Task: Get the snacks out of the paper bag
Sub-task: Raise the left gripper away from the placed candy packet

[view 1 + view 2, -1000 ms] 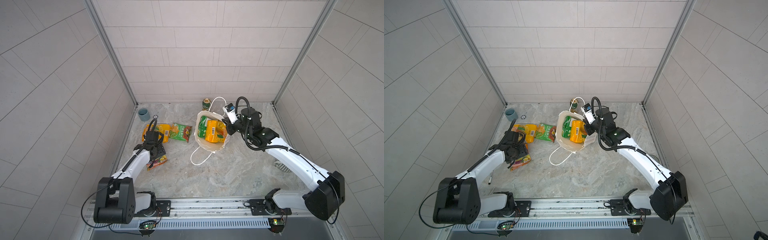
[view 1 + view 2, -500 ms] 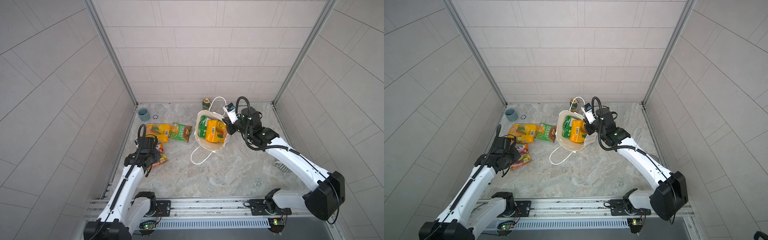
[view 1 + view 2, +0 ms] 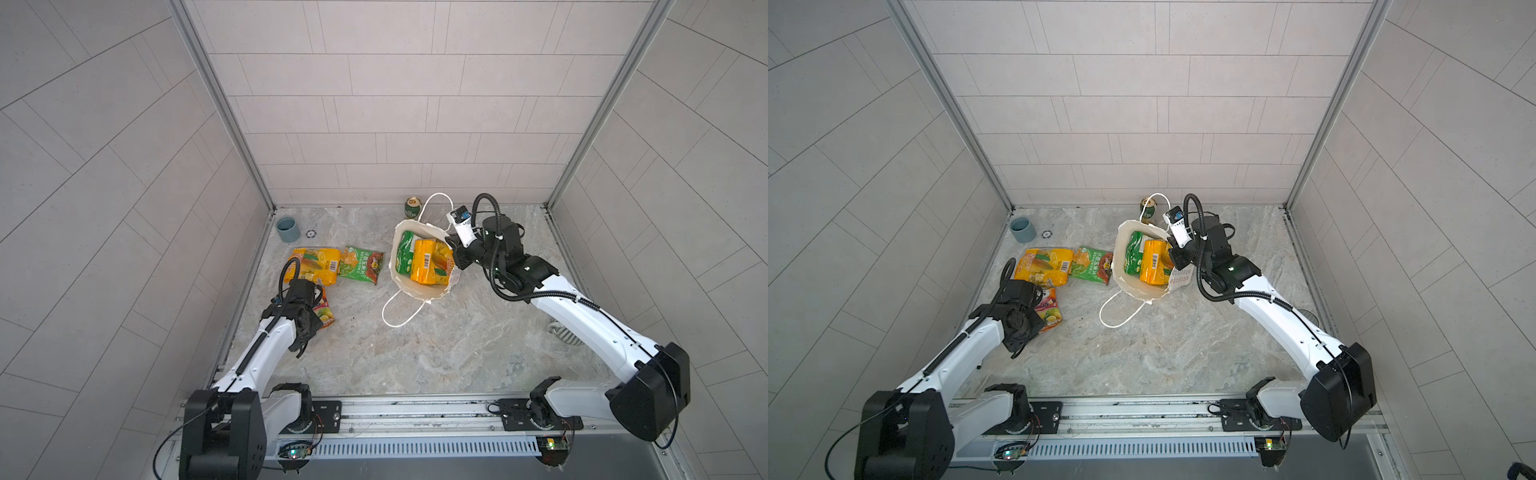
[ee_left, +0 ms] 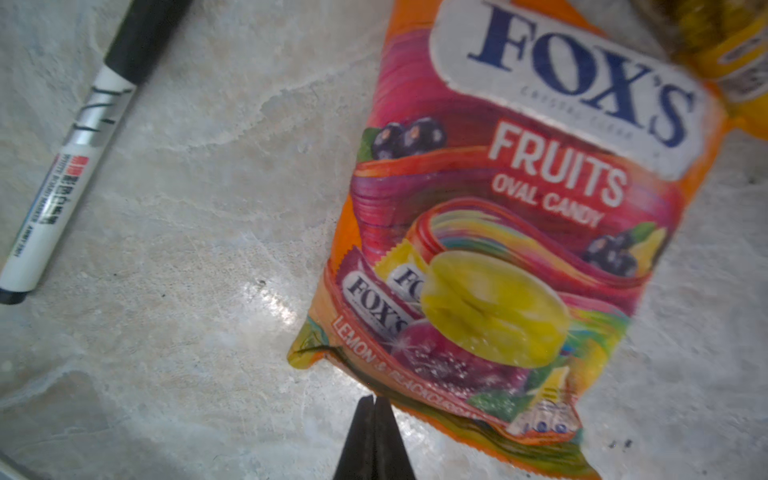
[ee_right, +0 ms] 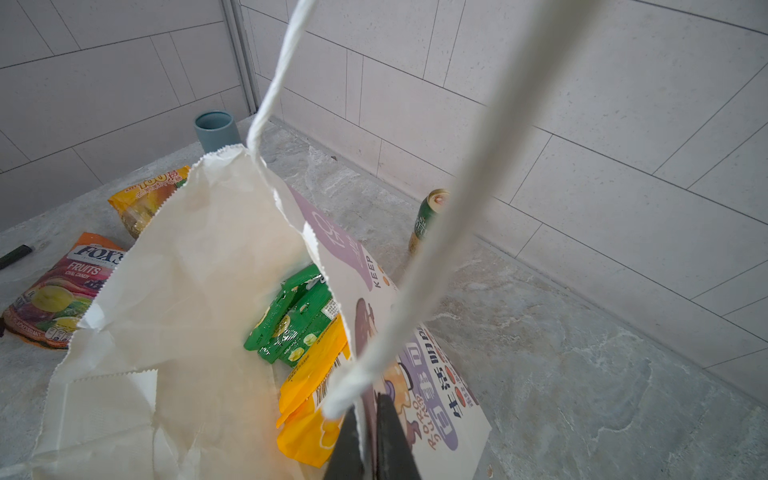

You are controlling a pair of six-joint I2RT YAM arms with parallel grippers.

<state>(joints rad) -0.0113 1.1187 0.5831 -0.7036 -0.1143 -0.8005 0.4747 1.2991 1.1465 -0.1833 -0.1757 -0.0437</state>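
Withdrawn, the shut, empty left gripper (image 4: 372,402) hovered by a glossy orange-purple FOX'S packet (image 4: 519,232); right gripper (image 5: 368,409) pinched the tall white paper bag (image 3: 415,291) at three o'clock (green packet (image 3: 405,259), yellow-orange packet (image 3: 430,262) inside); reopening wide seemed wise.

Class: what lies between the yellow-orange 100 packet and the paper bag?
A green packet lies flat there, beside the yellow-orange packet and near the paper bag; both top views show it.
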